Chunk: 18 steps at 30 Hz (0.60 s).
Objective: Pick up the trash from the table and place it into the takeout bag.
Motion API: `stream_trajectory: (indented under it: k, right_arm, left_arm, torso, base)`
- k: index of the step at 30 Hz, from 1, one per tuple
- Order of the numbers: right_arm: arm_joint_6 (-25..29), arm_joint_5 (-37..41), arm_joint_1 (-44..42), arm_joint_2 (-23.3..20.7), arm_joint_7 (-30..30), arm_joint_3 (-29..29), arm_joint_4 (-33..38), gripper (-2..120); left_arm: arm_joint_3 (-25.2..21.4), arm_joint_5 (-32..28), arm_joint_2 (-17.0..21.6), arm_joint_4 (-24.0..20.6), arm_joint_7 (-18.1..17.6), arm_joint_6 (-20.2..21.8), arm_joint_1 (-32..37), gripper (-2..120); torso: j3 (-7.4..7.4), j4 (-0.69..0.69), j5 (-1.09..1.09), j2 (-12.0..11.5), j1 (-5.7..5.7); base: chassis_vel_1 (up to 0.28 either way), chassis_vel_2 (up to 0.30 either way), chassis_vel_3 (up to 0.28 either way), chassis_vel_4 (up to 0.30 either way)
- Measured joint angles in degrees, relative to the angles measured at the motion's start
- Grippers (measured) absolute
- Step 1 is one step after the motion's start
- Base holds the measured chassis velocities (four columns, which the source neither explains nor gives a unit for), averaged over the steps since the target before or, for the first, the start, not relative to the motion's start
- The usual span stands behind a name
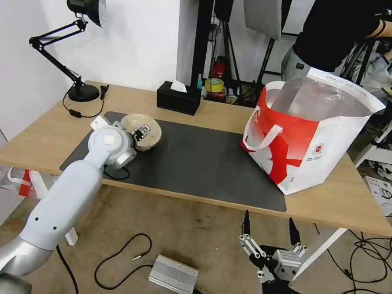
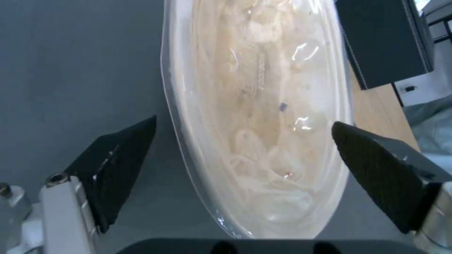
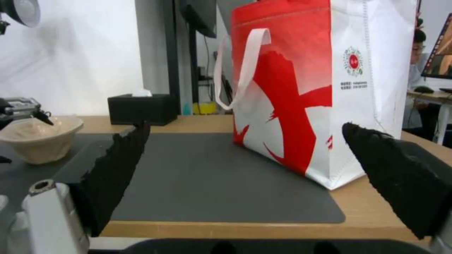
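I am spreading my left gripper (image 2: 242, 135) wide around the beige bowl (image 1: 141, 131), gripping nothing, at nine o'clock on the table (image 1: 219, 114). The takeout bag (image 1: 304, 132) is standing at three o'clock. Closing off-centre, I risk tipping the bowl. My right gripper (image 1: 270, 224) is idling open below.

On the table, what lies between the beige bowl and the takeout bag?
Only bare dark grey mat. In the head view nothing lies between the beige bowl, under the open left gripper, and the takeout bag; the right wrist view agrees.
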Motion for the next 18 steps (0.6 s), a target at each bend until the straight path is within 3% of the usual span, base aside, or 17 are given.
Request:
stream_trajectory:
  k: [18]
  right_arm:
    - [0.0, 0.0, 0.0, 0.0, 0.0, 0.0, 0.0, 100]
  left_arm:
    - [0.9, 1.5, -1.0, 2.1, 0.9, 0.0, -1.1, 100]
  torso:
    - [0.00, 0.00, 0.00, 0.0, 0.00]
  base:
    - [0.000, 0.000, 0.000, 0.000]
